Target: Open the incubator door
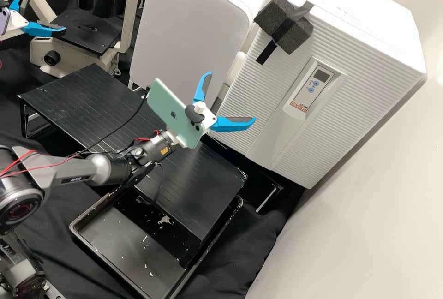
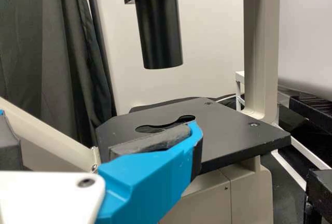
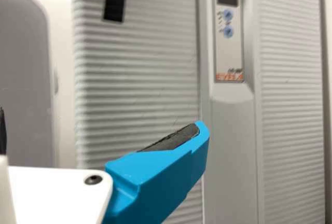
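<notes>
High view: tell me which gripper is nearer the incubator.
The right gripper, open in front of the incubator; the left gripper, also open, is over by the microscope.

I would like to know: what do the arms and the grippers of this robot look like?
The right arm is dark grey with black joints, thin red wires and a black cable. Its gripper has a white body and two blue, angular fingers with dark pads; a mint-green phone is mounted behind. The left gripper is also white and blue, with a purplish phone.
</notes>
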### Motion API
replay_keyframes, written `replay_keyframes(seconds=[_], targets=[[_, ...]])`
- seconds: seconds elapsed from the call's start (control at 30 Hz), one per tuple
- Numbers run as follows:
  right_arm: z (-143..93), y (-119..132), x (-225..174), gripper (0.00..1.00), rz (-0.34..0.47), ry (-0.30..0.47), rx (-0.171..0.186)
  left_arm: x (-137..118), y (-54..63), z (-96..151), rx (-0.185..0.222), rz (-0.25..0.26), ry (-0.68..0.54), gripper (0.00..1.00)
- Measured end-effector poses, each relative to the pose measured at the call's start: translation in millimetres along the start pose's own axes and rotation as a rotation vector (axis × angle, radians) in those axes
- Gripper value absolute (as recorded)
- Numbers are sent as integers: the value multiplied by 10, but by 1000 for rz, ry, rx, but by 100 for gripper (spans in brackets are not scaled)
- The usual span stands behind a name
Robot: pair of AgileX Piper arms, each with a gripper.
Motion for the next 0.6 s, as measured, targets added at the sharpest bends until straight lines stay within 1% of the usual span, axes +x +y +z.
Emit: replay_keyframes(seconds=[0.17,0.23,0.27,0.33,0.4,0.43,0.47,0.6], targets=[[-54,81,141,100,23,-39,3,0,0,0,0,0,0,100],[-85,113,184,100,43,-49,10,0,0,0,0,0,0,100],[-119,125,206,100,55,-47,20,0,0,0,0,0,0,100],[-170,136,254,100,75,-42,22,0,0,0,0,0,0,100],[-203,124,290,100,77,-39,13,0,0,0,0,0,0,100],[-223,114,311,100,75,-36,4,0,0,0,0,0,0,100],[-243,103,327,100,70,-36,2,0,0,0,0,0,0,100],[-303,51,371,100,48,-33,-24,0,0,0,0,0,0,100]])
